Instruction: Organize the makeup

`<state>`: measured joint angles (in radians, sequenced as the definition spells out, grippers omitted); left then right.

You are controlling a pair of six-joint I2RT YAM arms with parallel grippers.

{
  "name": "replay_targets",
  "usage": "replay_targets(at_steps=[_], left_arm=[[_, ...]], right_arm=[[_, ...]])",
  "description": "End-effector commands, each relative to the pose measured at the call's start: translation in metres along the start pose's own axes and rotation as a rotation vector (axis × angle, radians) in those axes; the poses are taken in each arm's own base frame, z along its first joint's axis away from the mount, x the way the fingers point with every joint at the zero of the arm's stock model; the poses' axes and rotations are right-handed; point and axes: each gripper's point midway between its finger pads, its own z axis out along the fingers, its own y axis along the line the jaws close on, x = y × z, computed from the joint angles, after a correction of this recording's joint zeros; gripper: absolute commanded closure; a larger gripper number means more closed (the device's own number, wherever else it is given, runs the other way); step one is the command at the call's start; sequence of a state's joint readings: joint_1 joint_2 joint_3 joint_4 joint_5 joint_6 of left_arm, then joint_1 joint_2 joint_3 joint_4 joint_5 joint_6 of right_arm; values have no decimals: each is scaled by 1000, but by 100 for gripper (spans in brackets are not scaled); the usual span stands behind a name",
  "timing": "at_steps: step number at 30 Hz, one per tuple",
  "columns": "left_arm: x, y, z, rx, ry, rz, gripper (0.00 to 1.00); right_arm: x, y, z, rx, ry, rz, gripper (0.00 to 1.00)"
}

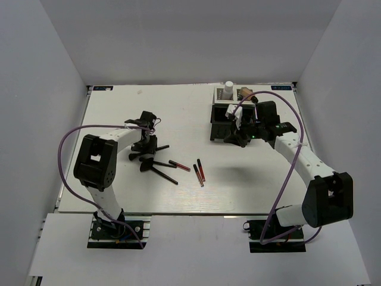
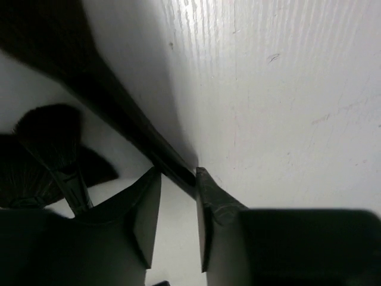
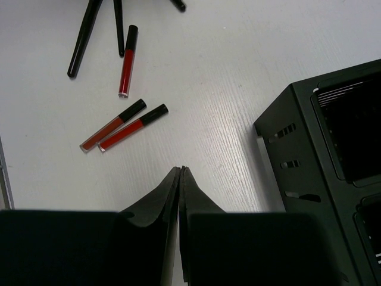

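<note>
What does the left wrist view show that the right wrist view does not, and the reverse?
Only left wrist: fanned brush heads and the left claw, open, a brush handle at its tips. Only right wrist: three red-black lip gloss tubes, the black box, the shut right claw. Both: the white table and black brush handles.

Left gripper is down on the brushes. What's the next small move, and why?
Probably close the left gripper: its jaws stand apart and a black brush handle seems to run between the fingertips, unpinched. Closing should secure it before any lift.
</note>
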<state>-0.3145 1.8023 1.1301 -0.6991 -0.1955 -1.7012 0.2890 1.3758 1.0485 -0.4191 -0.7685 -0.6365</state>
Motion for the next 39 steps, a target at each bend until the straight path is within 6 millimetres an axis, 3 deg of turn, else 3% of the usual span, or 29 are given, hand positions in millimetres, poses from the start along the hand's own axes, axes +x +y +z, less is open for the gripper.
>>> replay_targets(at_steps=[1, 8, 10, 13, 14, 18, 19, 22, 25, 29, 31, 32, 35, 38, 39], left_arm=[[-16, 0, 0, -17, -44, 3, 62], [-34, 17, 3, -38, -76, 39, 88], [-38, 5, -5, 13, -95, 81, 95], [-39, -37, -34, 158, -133, 247, 100], [-41, -61, -55, 242, -149, 364, 100], [0, -142, -139, 729, -147, 654, 100], [16, -151, -168, 855, -138, 726, 100], [64, -171, -229, 1149, -105, 941, 100], [106, -179, -256, 1294, -89, 1105, 100], [152, -191, -270, 1462, -130, 1164, 100], [167, -201, -286, 1540, -187, 1153, 100], [185, -201, -277, 1539, -195, 1185, 100], [205, -204, -276, 1563, -270, 1187, 100], [208, -216, -270, 1543, -386, 1147, 100], [211, -220, -260, 1512, -416, 1135, 100]], right_arm=[[-7, -1, -7, 28, -19, -18, 93], [-8, -4, -11, 45, -20, -10, 94], [-9, -5, -11, 47, -24, -8, 94], [-11, -9, -14, 59, -29, -5, 94], [-14, -10, -14, 63, -35, -10, 94], [-27, -26, -23, 150, -68, -19, 94], [-30, -32, -27, 183, -82, 12, 99], [-49, -52, -41, 292, -142, 3, 100], [-63, -71, -57, 404, -194, 27, 100], [-75, -95, -90, 598, -274, 55, 100], [-73, -99, -99, 649, -286, 58, 100], [-69, -100, -101, 659, -283, 65, 100], [-62, -102, -108, 684, -281, 83, 100], [-55, -102, -113, 699, -280, 100, 100], [-54, -101, -112, 690, -280, 102, 100]])
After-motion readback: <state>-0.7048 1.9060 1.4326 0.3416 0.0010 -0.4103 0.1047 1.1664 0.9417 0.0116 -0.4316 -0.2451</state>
